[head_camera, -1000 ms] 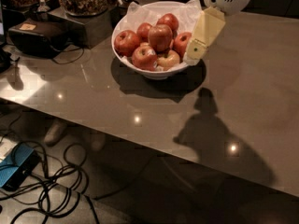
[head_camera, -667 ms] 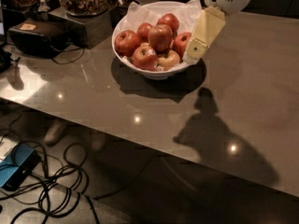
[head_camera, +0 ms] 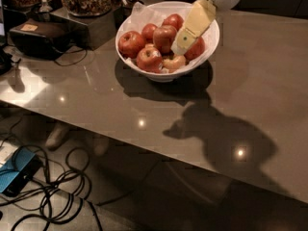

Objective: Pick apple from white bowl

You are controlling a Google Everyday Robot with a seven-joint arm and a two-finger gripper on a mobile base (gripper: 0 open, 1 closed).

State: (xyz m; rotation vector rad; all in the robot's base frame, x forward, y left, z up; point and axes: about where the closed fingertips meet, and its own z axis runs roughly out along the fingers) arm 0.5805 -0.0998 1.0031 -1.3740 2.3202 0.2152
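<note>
Camera view: hand (head_camera: 180, 46) above white bowl (head_camera: 166, 74) beside apple (head_camera: 162, 36), grip state unclear.

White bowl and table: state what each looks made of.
White bowl: likely glazed ceramic; its wall is smooth and glossy. Table: polished stone or laminate, unclear which; it reflects light spots. The gripper hangs over the bowl, beside the apple.

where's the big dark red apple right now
In the camera view, the apple sits near the middle of the white bowl, among smaller red apples, with the tool beside it on the picture's right.
</note>
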